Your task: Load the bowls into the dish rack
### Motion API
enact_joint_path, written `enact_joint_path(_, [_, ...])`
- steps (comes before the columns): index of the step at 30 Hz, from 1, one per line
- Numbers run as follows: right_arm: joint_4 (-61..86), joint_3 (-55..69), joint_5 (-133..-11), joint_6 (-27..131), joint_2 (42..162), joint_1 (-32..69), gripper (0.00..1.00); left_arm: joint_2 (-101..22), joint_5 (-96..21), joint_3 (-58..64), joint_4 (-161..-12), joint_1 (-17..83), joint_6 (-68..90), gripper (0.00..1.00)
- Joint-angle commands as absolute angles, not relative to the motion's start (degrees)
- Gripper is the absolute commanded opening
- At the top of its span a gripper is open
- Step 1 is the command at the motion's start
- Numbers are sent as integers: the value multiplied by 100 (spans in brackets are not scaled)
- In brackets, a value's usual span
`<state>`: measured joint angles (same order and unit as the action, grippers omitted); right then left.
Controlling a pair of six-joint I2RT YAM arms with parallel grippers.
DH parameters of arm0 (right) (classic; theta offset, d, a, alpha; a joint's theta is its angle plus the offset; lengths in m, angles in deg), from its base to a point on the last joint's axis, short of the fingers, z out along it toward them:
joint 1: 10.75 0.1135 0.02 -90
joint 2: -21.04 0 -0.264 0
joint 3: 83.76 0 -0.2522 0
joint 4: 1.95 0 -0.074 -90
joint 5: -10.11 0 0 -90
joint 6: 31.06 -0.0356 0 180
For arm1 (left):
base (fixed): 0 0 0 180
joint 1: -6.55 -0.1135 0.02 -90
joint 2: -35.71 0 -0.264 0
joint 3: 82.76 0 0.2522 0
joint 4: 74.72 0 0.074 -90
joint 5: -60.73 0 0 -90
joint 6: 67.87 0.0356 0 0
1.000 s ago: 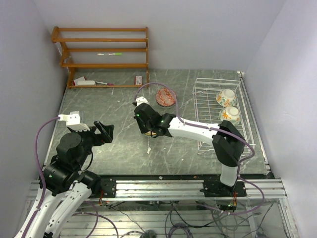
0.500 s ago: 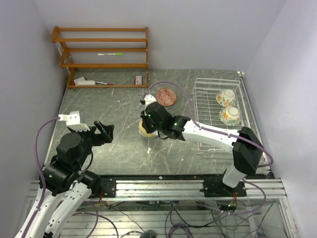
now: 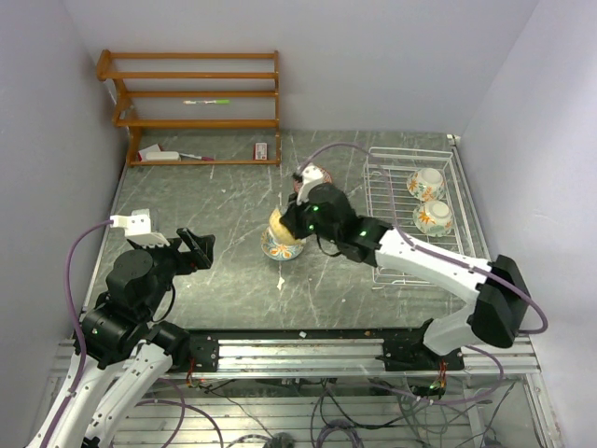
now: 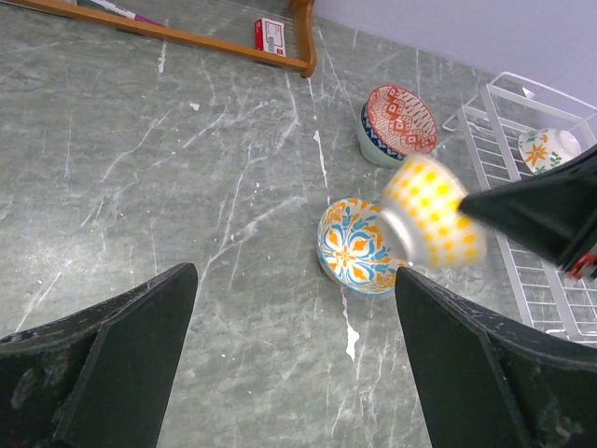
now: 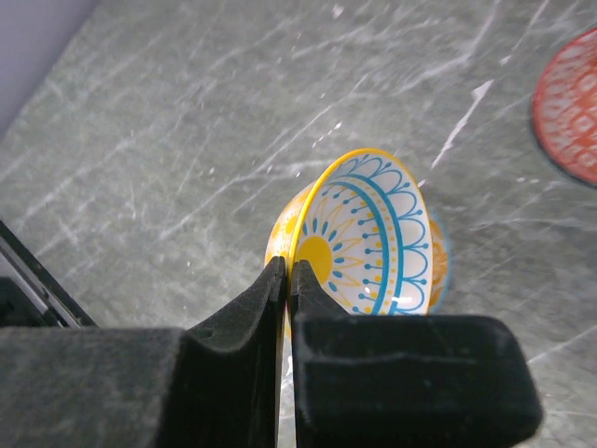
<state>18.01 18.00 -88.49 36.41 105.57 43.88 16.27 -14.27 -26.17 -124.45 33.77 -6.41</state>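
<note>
Right now I am pinching the yellow-dotted bowl (image 5: 368, 238) by its rim with my right gripper (image 5: 287, 271), the fingers narrowed onto the thin wall, one inside and one outside. The bowl is hanging tipped on its side, off the table (image 3: 187, 196), well to the left of the dish rack (image 3: 392, 201) and not yet over it.

Two bowls (image 3: 428, 183) are already sitting in the dish rack, along its far right side, one behind the other. Two more are waiting on the table outside it: the orange-and-blue floral bowl (image 4: 354, 247), left of the rack and right beside the one I am carrying, and the red-patterned bowl (image 4: 399, 119), nearer the rack's left wall.

My left gripper (image 4: 294, 280) is hanging wide and holding nothing, far to the left of the rack.

So I am judging the job roughly two-fifths done, with this third bowl in transit and two left to fetch.
</note>
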Motion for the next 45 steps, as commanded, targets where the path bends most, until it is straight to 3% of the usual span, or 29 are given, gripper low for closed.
enact_joint_path(1, [1283, 1935, -8537, 3517, 9913, 3655, 0, 1666, -1362, -2496, -12408, 3424, -644, 98])
enact_joint_path(15, [1069, 3352, -7536, 2693, 7929, 659, 0, 1683, -1407, -2497, -12391, 3450, -630, 98])
enact_joint_path(23, [267, 4309, -5971, 1681, 7753, -1198, 0, 1675, -1407, -2497, -12399, 3475, -634, 98])
enact_joint_path(34, [-934, 5251, -4726, 666, 8241, -2211, 0, 1655, -1363, -2494, -12409, 3485, -635, 98])
enact_joint_path(45, [-724, 5826, -4434, 609, 8507, -2842, 0, 1622, -1371, -2488, -12408, 3485, -635, 98])
